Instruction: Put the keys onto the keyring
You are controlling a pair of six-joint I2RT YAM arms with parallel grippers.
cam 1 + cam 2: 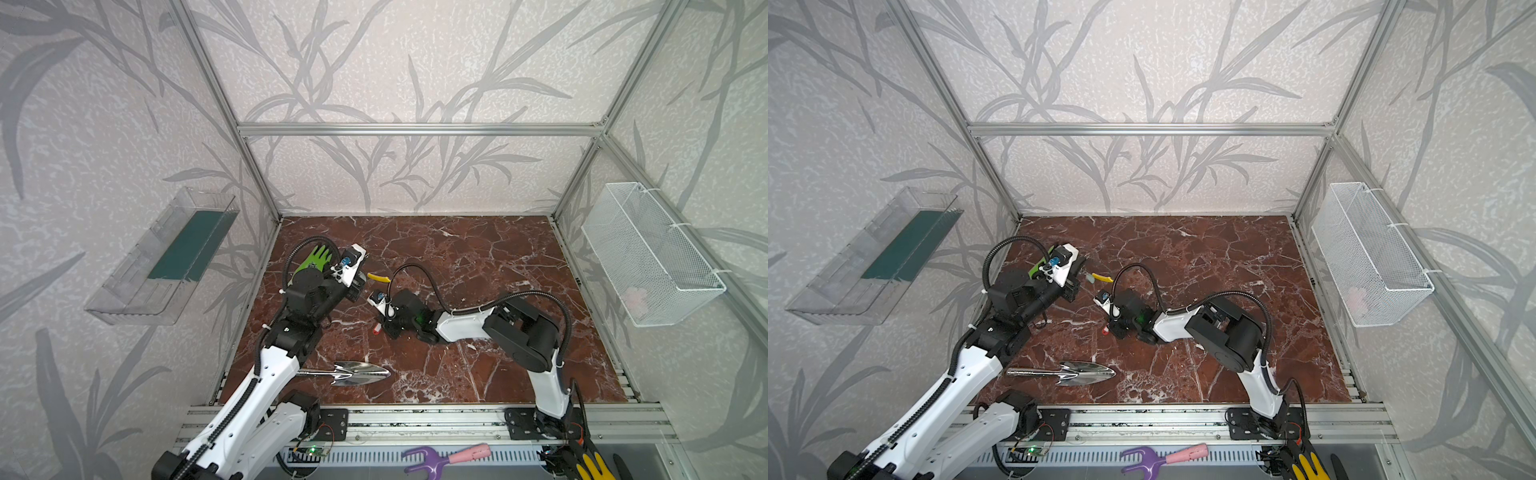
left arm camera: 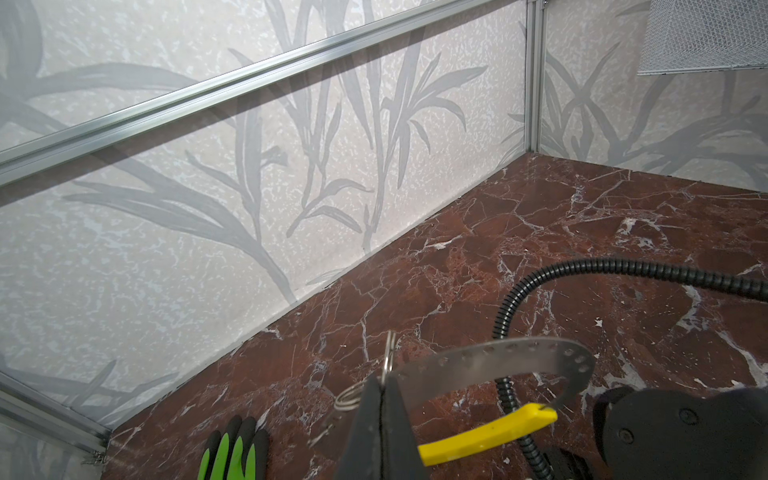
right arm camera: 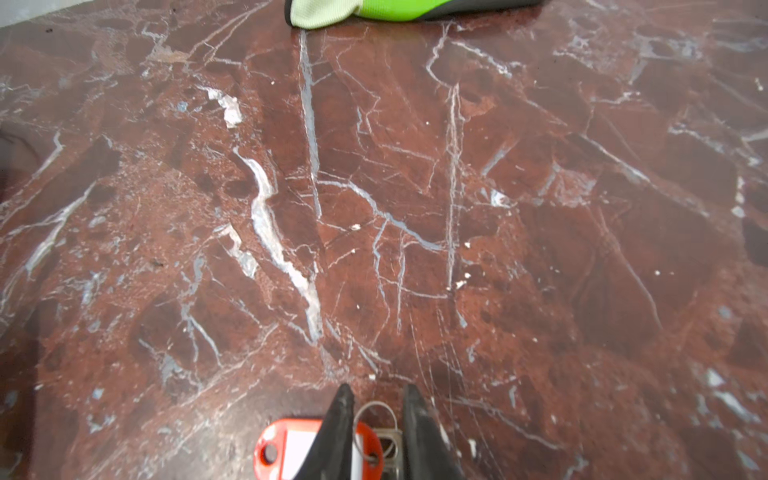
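My left gripper [image 2: 382, 380] is shut on the keyring [image 2: 498, 357], a thin grey hoop with small holes, and holds it above the table. Its yellow segment [image 2: 486, 436] shows in both top views [image 1: 379, 277] [image 1: 1102, 277]. A small wire ring [image 2: 351, 397] hangs at the jaws. The key with the red tag [image 3: 291, 451] lies on the marble. My right gripper [image 3: 377, 392] is down over it, its jaws shut on the silver key head [image 3: 388, 446] and its wire loop. The tag peeks out under that gripper [image 1: 377, 330].
A steel trowel [image 1: 357, 372] lies near the front left. A green and black glove [image 1: 316, 255] lies behind the left gripper. A clear bin [image 1: 162, 257] hangs on the left wall, a white mesh basket [image 1: 652, 253] on the right. A purple-pink hand rake [image 1: 444, 459] lies beyond the front rail.
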